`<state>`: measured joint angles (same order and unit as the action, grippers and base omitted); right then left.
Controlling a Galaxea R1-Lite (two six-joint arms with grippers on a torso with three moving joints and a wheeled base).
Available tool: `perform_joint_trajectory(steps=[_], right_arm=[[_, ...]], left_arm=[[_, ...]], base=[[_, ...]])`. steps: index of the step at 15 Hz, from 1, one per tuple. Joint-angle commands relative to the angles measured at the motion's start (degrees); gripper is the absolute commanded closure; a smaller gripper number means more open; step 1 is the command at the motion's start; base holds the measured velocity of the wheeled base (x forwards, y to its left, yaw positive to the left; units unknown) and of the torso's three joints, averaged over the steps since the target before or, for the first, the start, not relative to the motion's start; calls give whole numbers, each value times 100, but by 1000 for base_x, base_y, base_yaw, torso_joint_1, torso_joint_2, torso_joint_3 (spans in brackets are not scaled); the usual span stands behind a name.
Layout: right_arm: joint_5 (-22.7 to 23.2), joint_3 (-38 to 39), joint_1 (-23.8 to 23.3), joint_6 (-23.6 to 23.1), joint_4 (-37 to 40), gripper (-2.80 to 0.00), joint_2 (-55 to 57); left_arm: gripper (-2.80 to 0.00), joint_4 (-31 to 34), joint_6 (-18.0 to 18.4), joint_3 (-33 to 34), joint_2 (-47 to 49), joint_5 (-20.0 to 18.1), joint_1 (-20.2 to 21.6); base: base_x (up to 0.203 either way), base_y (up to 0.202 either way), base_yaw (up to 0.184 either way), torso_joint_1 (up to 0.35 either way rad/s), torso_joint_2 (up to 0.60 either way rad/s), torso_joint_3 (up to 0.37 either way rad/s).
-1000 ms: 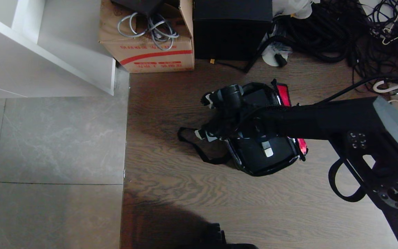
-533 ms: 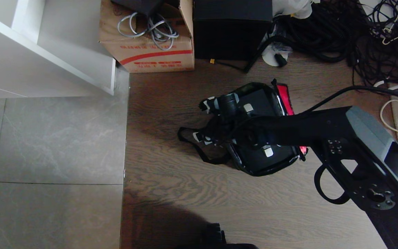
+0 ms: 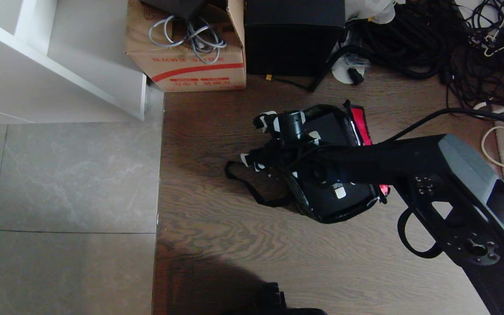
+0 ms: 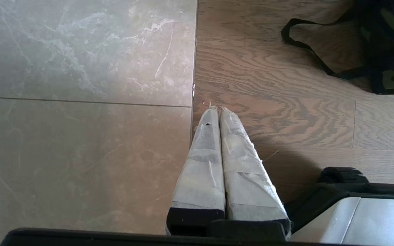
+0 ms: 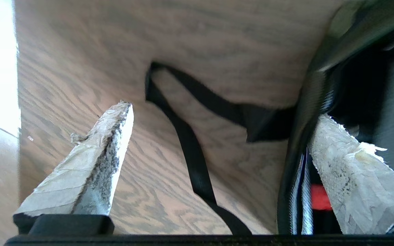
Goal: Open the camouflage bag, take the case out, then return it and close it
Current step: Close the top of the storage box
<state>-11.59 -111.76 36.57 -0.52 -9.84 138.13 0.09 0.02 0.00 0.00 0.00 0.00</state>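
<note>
The camouflage bag (image 3: 322,175) lies open on the wooden floor (image 3: 234,245), with the black case (image 3: 335,188) inside it. The right gripper (image 3: 258,140) hangs over the bag's left edge, its fingers (image 5: 94,164) spread wide, holding nothing. The left gripper (image 4: 215,109) is pressed together, parked above the floor.

Head view: right arm (image 3: 392,164) crosses the camouflage bag (image 3: 344,210), hiding its mid section and most of the case (image 3: 335,127) inside. Cardboard box (image 3: 190,65) and tall black box (image 3: 293,39) cut off by the top edge; print on the cardboard too small to read. Left wrist view: bag only partly in frame at the edge, dark. Right wrist view: bag rim (image 5: 323,71) blurred; one fingertip (image 5: 327,133) possibly touching it, cannot tell.
</note>
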Motion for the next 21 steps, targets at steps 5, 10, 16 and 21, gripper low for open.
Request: perform_joint_trajectory(steps=[5, 10, 16, 21], right_arm=[[112, -3, 48, 306, 315, -280, -715], [398, 14, 58, 475, 748, -280, -989], [373, 64, 20, 422, 1589, -280, -635], [385, 328, -29, 429, 2539, -280, -831]], left_arm=[[0, -1, -2, 0, 0, 0, 0], [0, -1, -2, 0, 0, 0, 0], [0, -1, -2, 0, 0, 0, 0], [0, -1, 3, 0, 0, 0, 0]], base=[[0, 0, 0, 0, 0, 0], [0, 0, 0, 0, 0, 0], [0, 0, 0, 0, 0, 0], [0, 0, 0, 0, 0, 0]])
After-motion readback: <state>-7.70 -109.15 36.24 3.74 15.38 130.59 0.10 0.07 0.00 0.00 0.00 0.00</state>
